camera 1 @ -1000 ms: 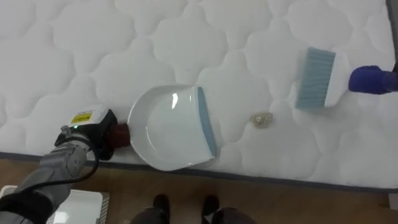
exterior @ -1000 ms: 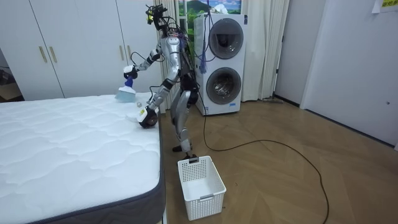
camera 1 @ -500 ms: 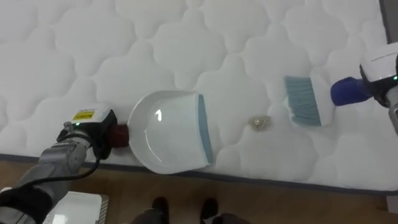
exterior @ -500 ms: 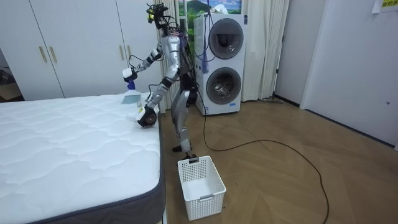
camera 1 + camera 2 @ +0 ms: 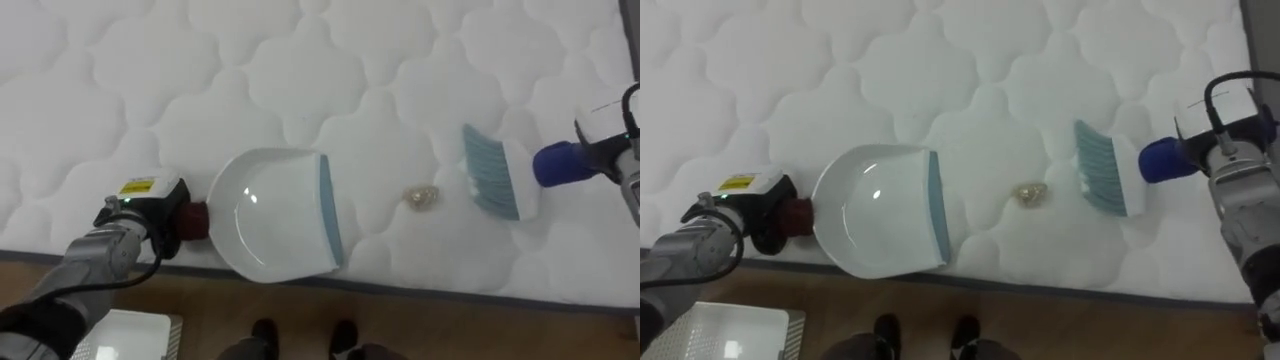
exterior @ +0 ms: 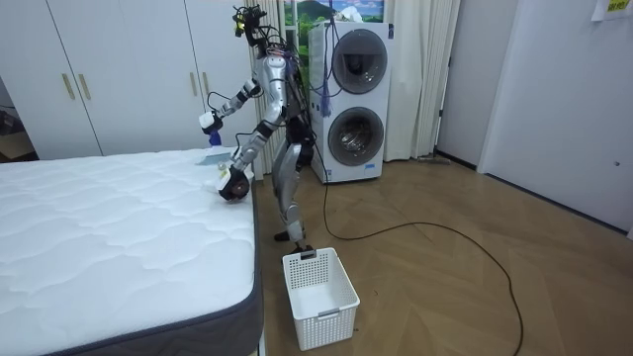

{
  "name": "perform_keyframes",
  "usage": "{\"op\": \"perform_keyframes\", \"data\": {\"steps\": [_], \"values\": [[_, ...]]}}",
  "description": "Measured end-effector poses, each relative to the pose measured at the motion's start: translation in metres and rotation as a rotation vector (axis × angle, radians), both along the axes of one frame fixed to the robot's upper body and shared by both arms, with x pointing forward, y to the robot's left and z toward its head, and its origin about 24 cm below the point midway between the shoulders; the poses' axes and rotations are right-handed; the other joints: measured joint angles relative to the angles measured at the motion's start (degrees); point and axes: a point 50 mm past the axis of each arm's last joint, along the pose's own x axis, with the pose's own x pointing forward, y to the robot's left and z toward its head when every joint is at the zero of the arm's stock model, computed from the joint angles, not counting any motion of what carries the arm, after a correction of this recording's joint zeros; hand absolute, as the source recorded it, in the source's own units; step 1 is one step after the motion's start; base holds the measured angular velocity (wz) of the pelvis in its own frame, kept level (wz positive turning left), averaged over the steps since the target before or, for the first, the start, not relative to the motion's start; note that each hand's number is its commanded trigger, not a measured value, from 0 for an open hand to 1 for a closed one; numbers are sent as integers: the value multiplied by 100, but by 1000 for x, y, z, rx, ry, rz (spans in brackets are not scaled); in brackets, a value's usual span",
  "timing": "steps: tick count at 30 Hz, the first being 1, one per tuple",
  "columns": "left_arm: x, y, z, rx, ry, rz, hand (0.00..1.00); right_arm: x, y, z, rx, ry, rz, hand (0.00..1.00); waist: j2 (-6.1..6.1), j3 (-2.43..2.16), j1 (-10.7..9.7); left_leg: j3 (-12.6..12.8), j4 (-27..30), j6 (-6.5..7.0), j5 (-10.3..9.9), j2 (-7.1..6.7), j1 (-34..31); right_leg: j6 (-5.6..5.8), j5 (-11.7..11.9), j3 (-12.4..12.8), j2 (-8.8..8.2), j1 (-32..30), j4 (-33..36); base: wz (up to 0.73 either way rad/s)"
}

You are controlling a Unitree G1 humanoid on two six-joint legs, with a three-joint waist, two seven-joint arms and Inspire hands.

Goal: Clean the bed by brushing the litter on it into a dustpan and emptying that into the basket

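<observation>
A white quilted mattress (image 5: 300, 80), stitched in a pattern of rounded cloud-like shapes, lies on the bed. A grey band runs along its near edge, and below that is a wooden floor (image 6: 445, 287).

Near that edge lies a dustpan (image 5: 270, 225). It is glossy white and rounded, with a straight blue-grey lip (image 5: 330, 215) along its open side, which faces right. Its short dark red handle points left into the robot's left hand (image 5: 140, 215), whose fingers are closed round the handle. A yellow label with dark print sits on the back of this hand; the writing is too small to read.

Just right of the dustpan's lip, apart from it, lies a small crumpled tan scrap (image 5: 422, 197) on the mattress.

Right of the scrap is a brush (image 5: 495, 180). It has a white head, pale blue bristles that face left toward the scrap, and a blue handle. Its bristles rest on or just above the mattress; which of the two cannot be told. The robot's right hand (image 5: 1225, 150) grips the blue handle at the right edge of the scene.

In the room view the robot stands at the far corner of the bed, leaning over it with both arms out. A white plastic basket (image 6: 318, 297) stands on the floor beside the bed. Behind the robot are two stacked washing machines (image 6: 356, 99) and white wardrobes (image 6: 119, 69).
</observation>
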Motion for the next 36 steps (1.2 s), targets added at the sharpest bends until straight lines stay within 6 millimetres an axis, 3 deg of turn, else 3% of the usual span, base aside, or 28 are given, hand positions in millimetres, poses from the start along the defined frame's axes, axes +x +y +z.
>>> {"op": "perform_keyframes", "data": {"steps": [9, 21, 24, 29, 36], "values": [[0, -2, 1, 22, -4, -23, 100, -3, 9, -5, 7, 6, 42, 100, -14, -28, 31, 0, 22, -4, 2, 51, 6, -35, 68, -17, 75, 75, -139, -2], [-4, 0, -5, 32, 19, -5, 100, 6, 53, -5, 65, -14, 191, 100, -32, -41, 28, 1, -79, -72, 49, 98, 124, -88, 129, 8, 137, 213, -282, -2], [-6, 1, -6, 41, 27, -9, 100, 5, 64, -11, 146, -1, 202, 100, -102, -89, 27, 4, -85, -91, 61, 99, 176, -92, 127, 66, 164, 244, -294, 0], [-6, -1, -6, 39, 24, -30, 100, 8, 92, -19, 384, 2, 222, 100, -101, -89, -17, 12, -95, -93, 58, 102, 193, -91, 127, 82, 159, 242, -269, -2], [-7, 0, -7, 43, 24, -33, 100, 7, 105, -21, 644, 61, 163, 100, -76, -79, -9, 11, -83, -105, 48, 122, 138, -109, 116, 79, 173, 193, -261, 0]]}}
